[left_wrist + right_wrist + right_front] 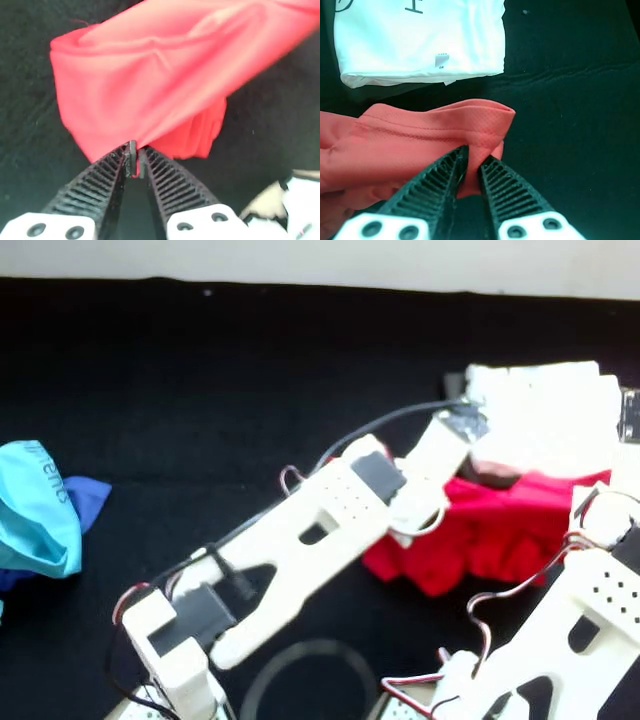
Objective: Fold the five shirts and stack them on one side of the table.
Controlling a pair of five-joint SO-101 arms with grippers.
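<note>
high view, left to right. at the far left edge of the frame i see a cyan shirt [35, 505] lying crumpled on the black table [200, 370], with a blue shirt [88, 498] poking out from under it on its right side. both are unfolded and well apart from everything else.

the left arm [320, 515] runs from the lower left of the frame up to the centre right, its far end over the red shirt [500, 525]. the red shirt lies bunched at centre right, partly doubled over, its upper edge touching the white shirt [545, 415]. the white shirt sits folded flat at the upper right of the frame, near the table's right side. the right arm [585, 615] comes up from the lower right corner, its far end at the red shirt's right edge.

left wrist view: the left gripper [135, 162] has its jaws pressed together with an edge of the red cloth pinched at the tips. the fabric hangs taut from that pinch and a folded layer shows beneath it.

right wrist view: the right gripper [472, 160] is nearly closed on a hemmed corner of the red shirt, with cloth caught between the jaws. the white shirt's folded edge lies just beyond, near the red hem.
</note>
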